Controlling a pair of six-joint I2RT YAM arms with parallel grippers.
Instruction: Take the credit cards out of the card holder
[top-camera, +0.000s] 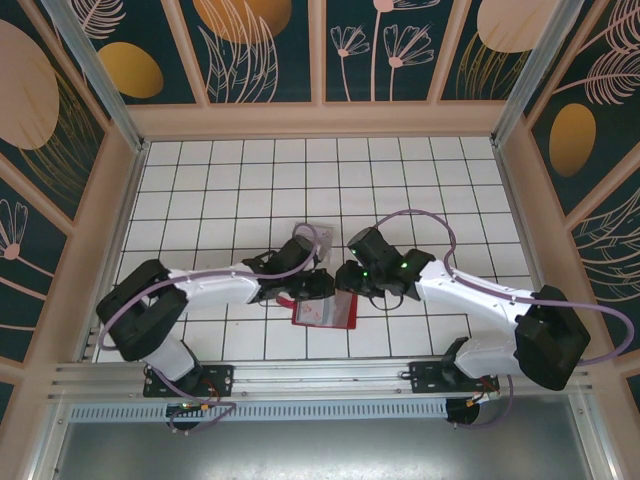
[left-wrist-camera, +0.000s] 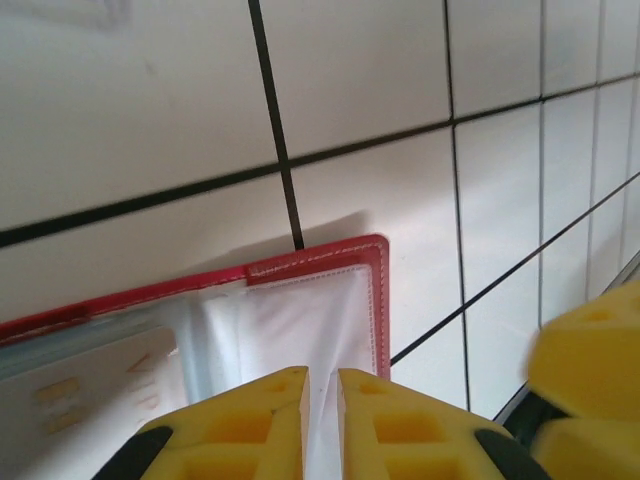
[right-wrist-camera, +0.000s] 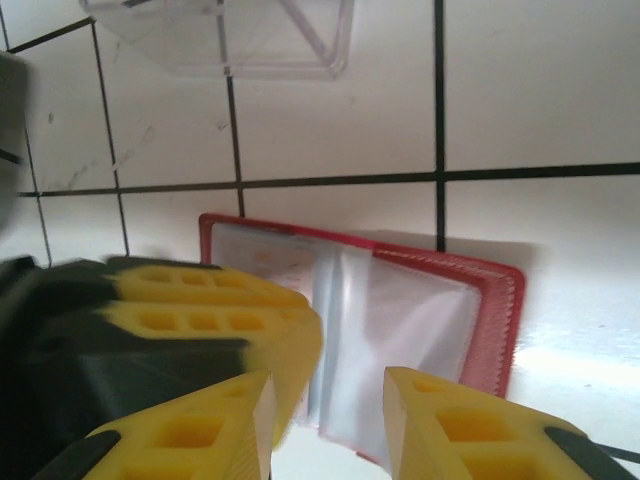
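The red card holder (top-camera: 325, 315) lies open on the white tiled table between the two arms, its clear inner sleeves facing up. In the left wrist view a pale card (left-wrist-camera: 90, 390) with gold lettering sits inside a left sleeve. My left gripper (left-wrist-camera: 322, 378) is nearly shut, and a fold of the white sleeve of the card holder (left-wrist-camera: 375, 270) lies below its narrow gap. My right gripper (right-wrist-camera: 328, 385) hovers open over the right half of the card holder (right-wrist-camera: 490, 310), with nothing between its fingers. The left gripper's yellow fingers (right-wrist-camera: 210, 310) cover part of the holder.
A clear plastic box (top-camera: 318, 234) sits on the tiles just behind the grippers, and is seen again in the right wrist view as the clear box (right-wrist-camera: 230, 35). The two grippers stand very close together. Patterned walls enclose the table on three sides.
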